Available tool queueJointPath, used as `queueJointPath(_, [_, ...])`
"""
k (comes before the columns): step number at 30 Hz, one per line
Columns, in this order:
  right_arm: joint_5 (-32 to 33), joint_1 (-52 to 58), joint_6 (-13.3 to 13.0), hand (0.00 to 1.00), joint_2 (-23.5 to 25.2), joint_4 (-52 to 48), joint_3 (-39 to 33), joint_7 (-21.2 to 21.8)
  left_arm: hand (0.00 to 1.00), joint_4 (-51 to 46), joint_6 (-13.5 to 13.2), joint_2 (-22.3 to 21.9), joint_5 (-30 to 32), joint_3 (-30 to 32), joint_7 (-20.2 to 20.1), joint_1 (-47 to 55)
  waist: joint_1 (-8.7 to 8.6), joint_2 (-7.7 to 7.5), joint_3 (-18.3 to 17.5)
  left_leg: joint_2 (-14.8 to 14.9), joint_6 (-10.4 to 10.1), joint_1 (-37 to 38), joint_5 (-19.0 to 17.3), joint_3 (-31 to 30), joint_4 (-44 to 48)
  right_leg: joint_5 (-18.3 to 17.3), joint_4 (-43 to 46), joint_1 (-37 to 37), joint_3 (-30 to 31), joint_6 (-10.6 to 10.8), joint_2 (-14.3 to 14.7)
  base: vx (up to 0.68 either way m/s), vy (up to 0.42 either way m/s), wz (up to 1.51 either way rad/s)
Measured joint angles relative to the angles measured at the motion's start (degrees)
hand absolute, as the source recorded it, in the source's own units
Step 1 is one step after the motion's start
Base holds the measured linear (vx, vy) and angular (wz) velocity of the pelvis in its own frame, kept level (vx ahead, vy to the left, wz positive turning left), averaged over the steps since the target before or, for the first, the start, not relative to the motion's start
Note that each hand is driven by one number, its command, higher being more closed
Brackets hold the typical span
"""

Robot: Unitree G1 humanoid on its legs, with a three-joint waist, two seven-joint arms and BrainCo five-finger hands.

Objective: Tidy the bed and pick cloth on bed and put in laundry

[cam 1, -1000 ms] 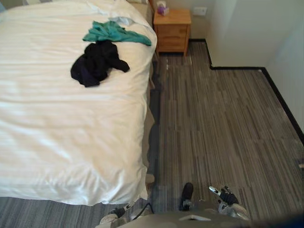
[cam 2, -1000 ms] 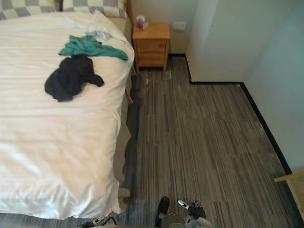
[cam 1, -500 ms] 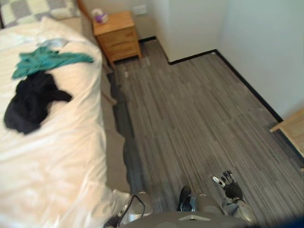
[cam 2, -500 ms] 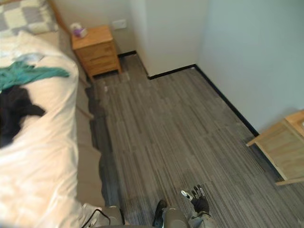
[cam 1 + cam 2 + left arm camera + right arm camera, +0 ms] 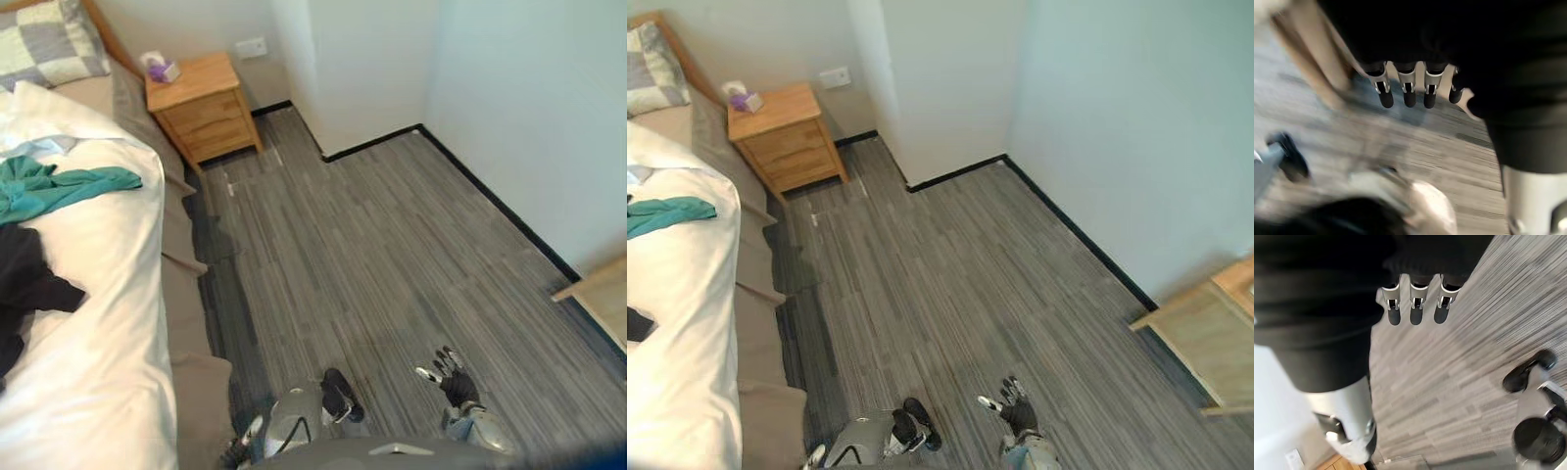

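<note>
Left eye view: teal cloth (image 5: 61, 186) and edge-cropped black cloth (image 5: 22, 286) are lying far left, well apart from the lower-right right hand (image 5: 456, 385), its fingers spread and empty.

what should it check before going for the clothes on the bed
1. Hands free: right hand and left hand have straight fingers and hold nothing: ok.
2. Teal crumpled cloth located on the white bed: ok.
3. Black crumpled cloth fully in sight: not ok, cut off at the eye views' left edge.
4. Hands near the cloths: not ok, both hang low over the grey striped floor.
5. Laundry container located: cannot tell.
</note>
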Motion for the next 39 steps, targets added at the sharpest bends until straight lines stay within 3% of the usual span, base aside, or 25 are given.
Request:
queueJointPath(1, [-1.31,-0.66,0.65,0.00,-0.21,1.22,-1.23,-0.11,0.00,0.17,0.00,0.81,-0.59,-1.20,0.52,-0.56,-0.51,0.00,-0.46,-1.24,-0.50,1.61,-0.18,-2.86,-1.38,0.29,11.98,-4.01,-0.20,0.44,-1.96,0.45,0.200,0.29])
queueJointPath(2, [-2.20,-0.76,1.01,0.00,-0.96,1.77,-2.44,-0.17,0.00,0.59,0.31,1.43,-0.68,-3.12,1.19,-1.31,-1.74,0.39,-0.64,-2.71,-0.97,3.92,-0.24,-7.43,-3.82,3.59,27.56,-10.18,0.48,1.11,-4.94,0.44,0.179,0.46])
queueJointPath(4, [-2.21,0.27,1.59,0.00,-1.47,1.60,-4.35,-0.30,0.00,0.97,0.91,1.89,-0.75,-3.42,1.36,-2.34,-3.17,0.16,-0.60,-4.77,-1.84,8.85,0.35,-11.71,-6.77,3.13,42.38,-15.49,1.30,0.29,-9.43,0.41,0.095,0.85])
queueJointPath(6, [-2.18,3.50,1.61,0.00,-1.39,0.13,-5.78,-0.44,0.00,1.02,0.88,1.14,-2.38,-3.46,1.33,-3.60,-3.29,0.51,-0.78,-5.19,-2.51,13.24,0.77,-16.60,-8.04,1.65,47.21,-19.23,3.02,-1.98,-11.10,0.45,-0.011,1.19])
queueJointPath(8, [-0.27,5.48,1.55,0.00,-0.43,-1.35,-6.67,-0.53,0.00,1.02,0.81,0.82,-2.37,-4.52,1.25,-5.42,-4.79,0.20,-1.58,-5.30,-3.04,15.00,1.09,-23.42,-10.12,0.44,45.36,-23.49,4.73,-2.92,-11.10,0.43,-0.134,1.73])
queueJointPath(10, [2.55,6.28,1.37,0.00,-0.40,-0.30,-7.18,-0.50,0.00,1.39,0.56,-0.05,-2.11,-4.54,1.28,-8.18,-5.53,-0.56,-1.74,-5.08,-4.14,17.62,1.77,-32.09,-13.46,-0.03,36.29,-26.81,6.09,-2.65,-10.78,0.39,-0.213,2.05])
queueJointPath(12, [4.35,6.01,1.04,0.00,-0.53,0.36,-7.32,-0.19,0.00,1.46,-0.62,-1.12,1.00,-4.16,1.79,-8.32,-5.78,-0.32,-1.80,-4.22,-5.69,19.15,1.44,-36.14,-15.12,0.42,26.82,-28.21,6.35,-2.33,-10.30,0.37,-0.285,1.65])
queueJointPath(14, [4.76,5.27,0.60,0.00,-0.47,1.02,-6.66,-0.54,0.00,1.92,-2.47,-1.20,5.82,-2.91,2.87,-7.53,-5.80,-0.46,-1.87,-2.80,-8.87,20.83,-0.59,-37.75,-16.79,4.47,15.71,-29.47,7.19,-2.73,-8.39,0.37,-0.346,1.16])
queueJointPath(15, [4.83,5.26,0.50,0.00,-0.25,1.07,-5.82,-0.70,0.00,2.35,-3.17,-0.86,8.08,-2.47,3.52,-7.15,-5.45,-1.23,-1.85,-2.74,-10.44,21.85,-1.78,-38.55,-17.14,7.23,9.96,-29.41,8.22,-2.90,-7.62,0.33,-0.332,0.73])
queueJointPath(16, [6.06,5.12,0.12,0.00,0.33,1.44,-5.02,-0.66,0.00,3.54,-4.15,-0.82,12.48,-2.05,4.32,-6.73,-5.25,-2.01,-1.86,-2.44,-12.51,23.48,-3.67,-39.89,-16.79,12.59,8.76,-28.33,10.34,-3.73,-6.57,0.42,-0.425,0.57])
queueJointPath(18, [6.84,3.85,-0.33,0.00,-1.19,1.54,-4.09,-0.68,0.00,3.38,-5.52,-2.53,17.38,-2.30,5.17,-6.04,-5.13,1.10,-2.13,0.72,-12.68,24.25,-3.20,-38.30,-15.08,6.57,14.31,-28.67,8.32,-4.56,-5.00,0.46,-0.443,0.38])
queueJointPath(19, [6.99,3.05,-0.16,0.00,-1.51,1.91,-4.13,-0.57,0.00,3.08,-5.33,-3.17,18.51,-2.99,6.10,-5.91,-5.87,1.68,-2.02,1.98,-13.49,24.33,-3.08,-38.58,-11.95,2.68,17.92,-28.55,6.79,-5.61,-5.15,0.42,-0.394,0.33])
queueJointPath(21, [7.15,3.08,0.29,0.00,-1.42,1.92,-4.14,-0.59,0.00,2.97,-5.03,-2.97,18.65,-3.41,6.92,-5.80,-6.47,1.79,-2.11,3.12,-14.33,22.35,-3.83,-38.67,-5.14,0.41,18.93,-27.46,5.28,-6.53,-5.20,0.29,-0.259,0.33])
queueJointPath(22, [7.17,3.21,1.14,0.00,-1.39,1.73,-4.08,-0.61,0.00,2.32,-4.64,-2.78,18.45,-3.34,8.11,-5.71,-6.54,1.81,-2.22,4.01,-14.41,18.43,-3.31,-38.96,5.12,-1.23,18.75,-25.38,4.17,-6.58,-5.03,0.32,-0.220,0.47])
queueJointPath(25, [6.93,3.29,2.06,0.00,-1.82,1.52,-3.61,-0.57,0.00,0.09,-4.92,-3.20,17.97,-1.59,9.82,-5.16,-6.54,2.31,-1.89,7.55,-17.46,6.99,4.80,-41.64,29.49,-3.36,15.56,-18.04,1.45,-6.46,-3.94,0.35,-0.135,0.54])
queueJointPath(26, [6.67,3.13,2.59,0.00,-2.31,1.62,-1.71,-0.42,0.00,-1.29,-5.48,-3.28,17.82,-1.41,9.98,-4.62,-5.91,2.39,-1.80,9.23,-17.30,2.13,4.43,-41.20,38.83,-3.26,13.14,-14.48,0.71,-6.97,-3.20,0.39,-0.035,0.40])
queueJointPath(28, [6.83,3.11,2.76,0.00,-2.69,1.62,0.69,-0.23,0.00,-3.51,-6.29,-3.01,17.58,-0.55,10.00,-3.70,-4.91,1.88,-1.78,10.07,-17.09,-3.16,2.85,-38.55,42.22,-3.11,8.55,-9.63,-0.38,-6.68,-3.15,0.32,0.023,0.12])
queueJointPath(30, [7.01,2.03,2.86,0.00,-2.48,1.58,1.05,0.26,0.00,-4.21,-7.21,-2.99,17.59,-0.60,9.73,-3.68,-4.11,1.52,-1.43,9.89,-16.12,-6.39,-0.24,-32.38,33.95,-1.60,4.24,-5.46,-0.46,-4.64,-4.33,0.38,0.128,-0.15])
queueJointPath(32, [6.95,1.04,2.89,0.00,-2.17,1.55,0.52,0.74,0.00,-4.08,-7.56,-2.89,17.67,-0.70,9.38,-3.91,-4.10,0.43,-0.93,7.13,-15.04,-6.60,-0.40,-25.45,17.57,-1.35,2.74,-3.00,-0.46,-3.10,-7.42,0.48,0.263,-0.16])
queueJointPath(33, [6.93,0.89,2.74,0.00,-2.37,1.18,0.23,1.09,0.00,-4.04,-7.85,-2.98,18.11,-1.51,9.31,-4.00,-4.16,0.62,-0.97,4.80,-12.38,-5.33,7.22,-22.11,1.23,-1.70,2.79,-2.42,-0.38,-1.06,-8.76,0.45,0.257,-0.11])
queueJointPath(34, [6.95,0.56,3.00,0.00,-1.60,2.00,0.38,1.12,0.00,-3.74,-8.13,-1.96,18.18,-2.01,8.62,-4.45,-3.47,-1.53,-0.31,1.32,-8.47,-2.68,10.10,-19.53,-2.08,-1.91,2.49,-1.52,0.68,0.46,-11.62,0.43,0.235,-0.03])
queueJointPath(35, [6.92,0.68,2.93,0.00,-1.21,1.55,0.89,1.42,0.00,-3.83,-8.19,-1.64,18.35,-2.12,8.47,-4.65,-3.62,-1.70,-0.32,0.75,-8.16,-2.46,9.91,-19.59,-3.02,-1.10,1.86,-1.92,1.32,0.10,-11.53,0.43,0.241,0.01])
queueJointPath(36, [6.98,0.62,2.64,0.00,0.55,0.68,1.09,1.68,0.00,-3.71,-8.07,-1.14,18.52,-2.13,8.32,-5.53,-2.97,-2.43,0.19,0.48,-8.04,-2.74,8.46,-19.21,-2.75,2.94,-1.74,-1.86,2.48,-0.80,-10.42,0.31,0.182,0.02])
queueJointPath(37, [7.09,0.62,2.64,0.00,1.01,0.62,1.09,1.60,0.00,-3.61,-7.74,-1.20,17.77,-1.90,8.32,-5.50,-2.81,-2.60,0.16,0.45,-7.89,-2.68,7.46,-18.90,-2.12,3.88,-2.64,-1.21,2.41,-0.50,-10.48,0.30,0.173,-0.06])
queueJointPath(39, [7.66,0.60,2.74,0.00,1.51,0.41,1.38,1.03,0.00,-3.60,-6.99,-0.98,16.82,-2.61,8.32,-5.62,-2.58,-3.01,0.09,-0.08,-7.27,-1.64,5.86,-17.00,-1.01,6.86,-4.37,0.63,3.50,1.99,-11.40,0.24,0.117,-0.12])
